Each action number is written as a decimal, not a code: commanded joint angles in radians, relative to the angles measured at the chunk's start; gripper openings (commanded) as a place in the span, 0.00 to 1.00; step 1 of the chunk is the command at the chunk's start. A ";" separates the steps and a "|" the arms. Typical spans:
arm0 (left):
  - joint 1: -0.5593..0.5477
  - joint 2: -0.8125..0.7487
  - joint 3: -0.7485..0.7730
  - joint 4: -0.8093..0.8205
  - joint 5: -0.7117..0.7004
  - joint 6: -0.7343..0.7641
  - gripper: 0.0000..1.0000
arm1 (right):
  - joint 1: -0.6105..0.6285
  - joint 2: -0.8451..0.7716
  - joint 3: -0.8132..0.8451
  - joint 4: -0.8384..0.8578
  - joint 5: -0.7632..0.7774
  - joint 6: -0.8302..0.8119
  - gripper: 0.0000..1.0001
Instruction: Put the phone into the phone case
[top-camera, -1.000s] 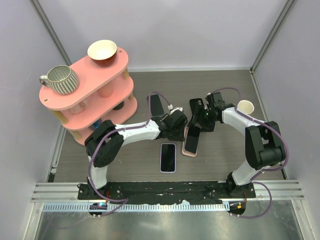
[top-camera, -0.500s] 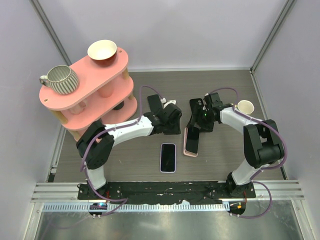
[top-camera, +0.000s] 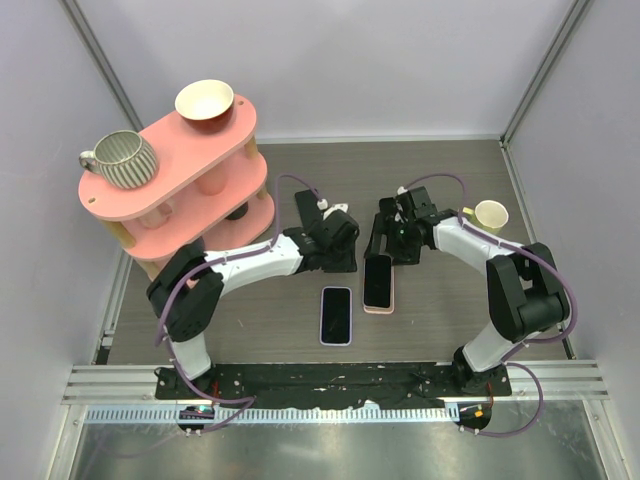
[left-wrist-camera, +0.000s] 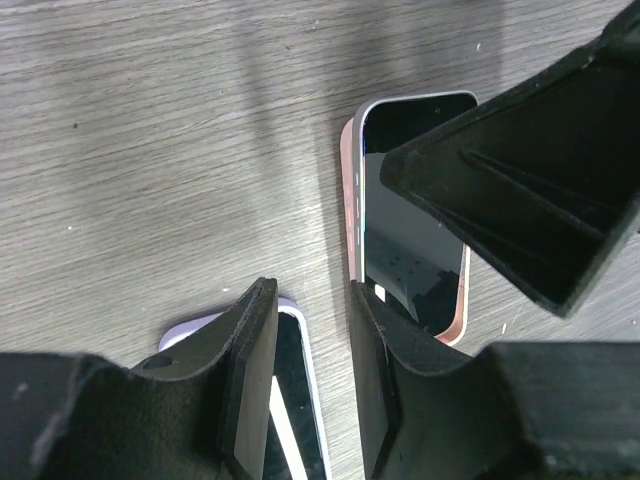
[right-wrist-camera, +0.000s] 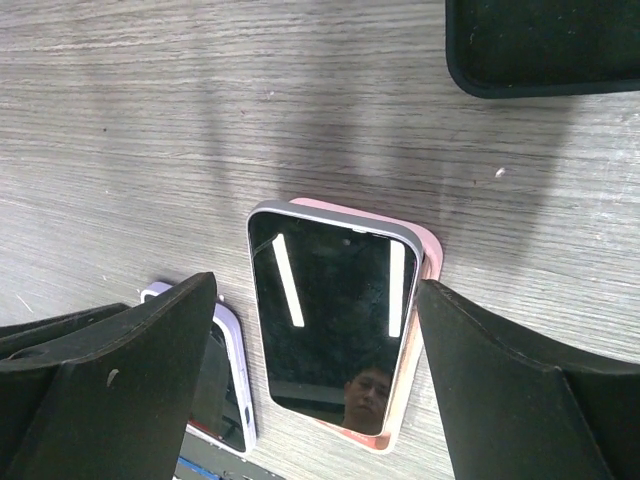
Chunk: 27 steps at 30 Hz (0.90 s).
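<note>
The phone (top-camera: 377, 280) lies flat and face up on the pink phone case (top-camera: 391, 298). In the right wrist view the phone (right-wrist-camera: 335, 320) sits slightly askew, and the case's pink rim (right-wrist-camera: 428, 250) shows along one long side and one end. My right gripper (top-camera: 383, 245) hovers over the phone's far end, open, its fingers (right-wrist-camera: 130, 400) apart on either side of it. My left gripper (top-camera: 340, 262) hangs just left of the phone, open, with nothing between its fingers (left-wrist-camera: 250, 380). In the left wrist view the phone (left-wrist-camera: 410, 230) is partly hidden by a right finger.
A second phone in a lilac case (top-camera: 336, 314) lies near and left of the pink case. A black case (top-camera: 384, 212) lies behind the right gripper, another (top-camera: 307, 207) behind the left arm. A pale yellow mug stands right. A pink shelf (top-camera: 170, 190) holds a mug and a bowl.
The phone, held tilted by the right gripper a second ago, now lies flat on the pink case. The right gripper has opened wider. The left gripper has drawn back from the phone.
</note>
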 joint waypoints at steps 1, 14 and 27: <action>0.004 -0.072 -0.020 0.025 -0.002 0.007 0.39 | 0.004 -0.043 0.009 0.007 0.036 -0.006 0.87; 0.005 0.031 0.046 0.123 0.138 0.092 0.36 | -0.008 -0.179 -0.056 -0.019 0.061 0.044 0.82; 0.007 0.122 0.070 0.155 0.158 0.076 0.32 | -0.082 -0.209 -0.204 0.128 -0.114 0.026 0.82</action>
